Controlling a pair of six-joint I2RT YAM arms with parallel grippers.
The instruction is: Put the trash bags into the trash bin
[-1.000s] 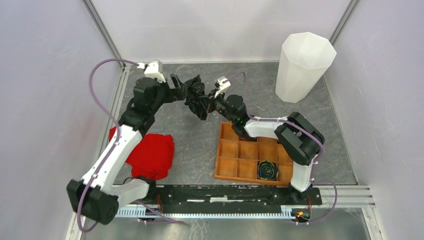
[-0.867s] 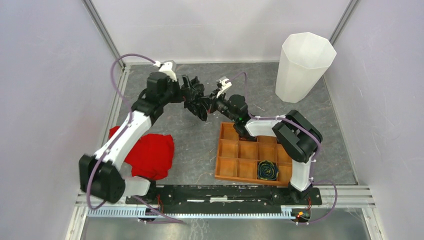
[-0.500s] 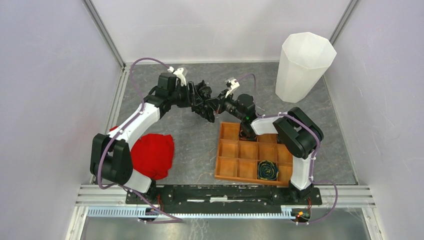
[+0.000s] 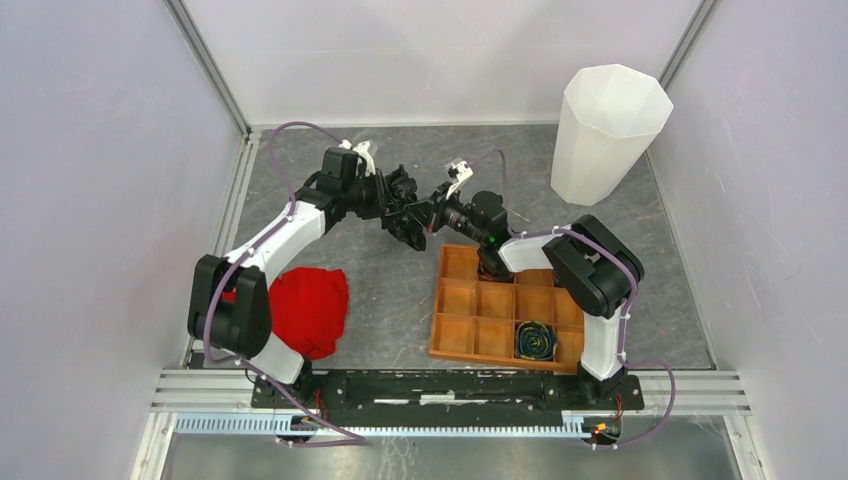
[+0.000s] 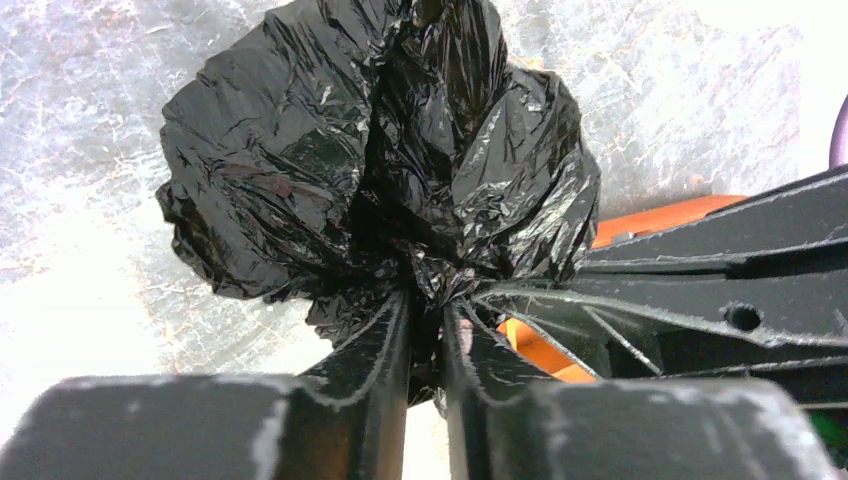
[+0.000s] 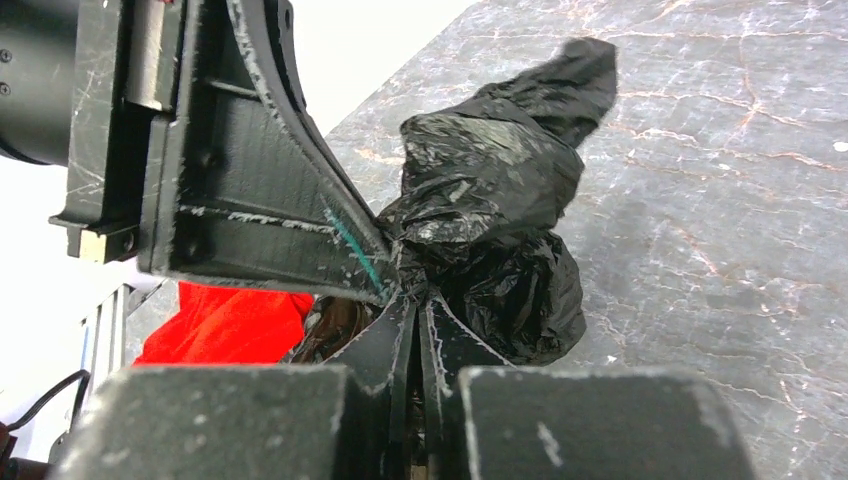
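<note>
Nearest the arm bases, a red cloth (image 4: 310, 310) lies heaped at the left of the table (image 4: 390, 290), and an orange compartment tray (image 4: 462, 298) sits at the right. One near-row compartment toward its right end holds a dark rolled bundle (image 4: 535, 340) (perhaps more bags, though I cannot tell); another dark bundle shows in the far row, partly under the right arm.

Just past the tray's far-left corner, the trash bag (image 4: 405, 215) is bunched into a crinkled black wad between the two arms, seemingly clear of the surface. On one side the left gripper (image 5: 425, 310) has its fingers pinched nearly together on a gathered fold of the plastic. From the opposite side the right gripper (image 6: 412, 300) is clamped tight on the same knot. Two grips this close suggest a handover, or a pull to spread the bag.

Farthest, at the back right, the trash bin (image 4: 605, 135) stands upright, well apart from the bag, with nothing dark showing at its open mouth.
</note>
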